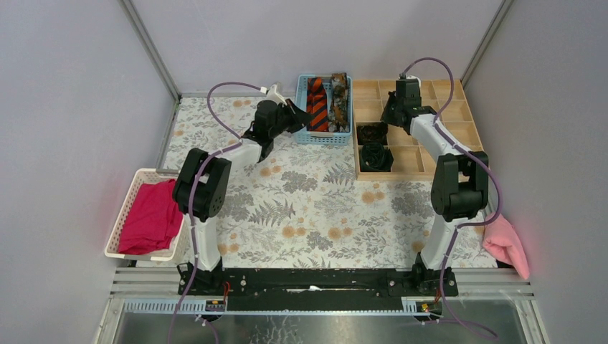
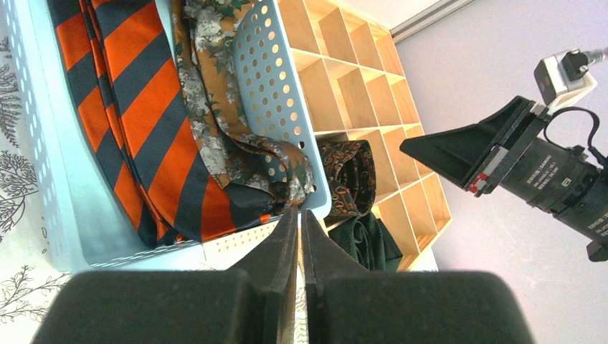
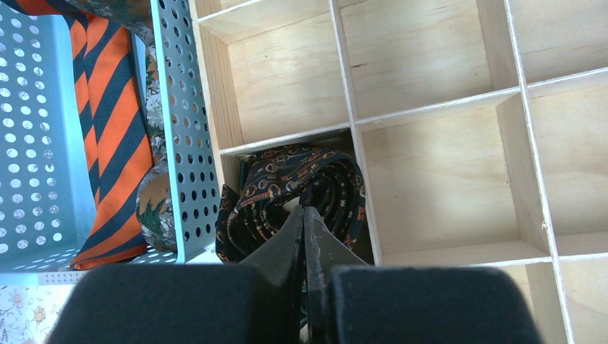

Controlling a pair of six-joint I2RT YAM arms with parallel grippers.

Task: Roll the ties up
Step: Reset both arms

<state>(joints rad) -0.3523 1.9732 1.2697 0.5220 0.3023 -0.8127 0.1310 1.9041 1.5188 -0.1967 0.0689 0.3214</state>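
An orange-and-black striped tie [image 1: 316, 104] lies as a strip in the blue basket [image 1: 303, 133], beside a brown floral tie [image 1: 338, 100]. Both show in the left wrist view, striped [image 2: 136, 122] and floral [image 2: 229, 136]. A dark brown mottled tie [image 1: 372, 133] sits coiled in a compartment of the wooden tray [image 1: 444, 129], with a black coiled tie [image 1: 377, 157] in the compartment nearer me. My left gripper [image 1: 300, 120] [image 2: 300, 213] is shut and empty at the basket's near left corner. My right gripper [image 1: 388, 116] [image 3: 304, 209] is shut and empty just above the brown coil [image 3: 287, 183].
A white basket [image 1: 130, 201] holding a magenta cloth [image 1: 150, 218] stands at the table's left edge. A pink cloth [image 1: 506, 244] lies at the near right corner. The tray's other compartments [image 3: 430, 165] hold nothing. The right arm's wrist camera [image 2: 552, 172] shows in the left wrist view.
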